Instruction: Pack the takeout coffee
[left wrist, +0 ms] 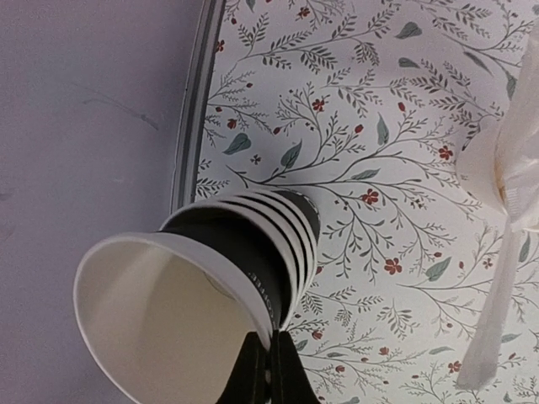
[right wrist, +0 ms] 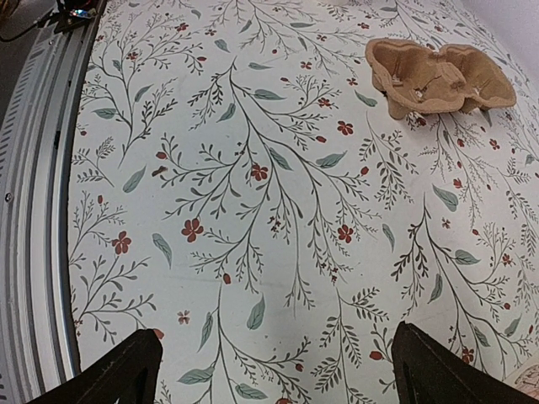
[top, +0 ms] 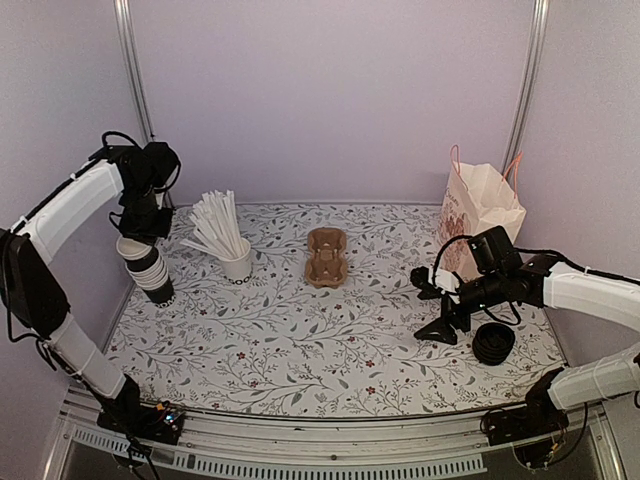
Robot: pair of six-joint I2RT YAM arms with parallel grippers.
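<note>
No lidded takeout coffee shows in any view. A stack of lidless black cups (top: 152,272) with white insides stands at the table's far left. My left gripper (top: 140,238) is above it, shut on the rim of the top cup (left wrist: 168,311), one finger inside and one outside. That cup sits tilted and is still nested in the stack (left wrist: 290,223). In the left wrist view the gripper (left wrist: 269,345) pinches the rim at the bottom. My right gripper (top: 430,305) is open and empty, low over the table at the right; it also shows in the right wrist view (right wrist: 274,370).
A brown cardboard cup carrier (top: 326,256) lies mid-table and shows in the right wrist view (right wrist: 438,76). A white holder of straws (top: 236,262) stands right of the cup stack. A low stack of black lids (top: 494,343) and a paper bag (top: 478,215) are at the right.
</note>
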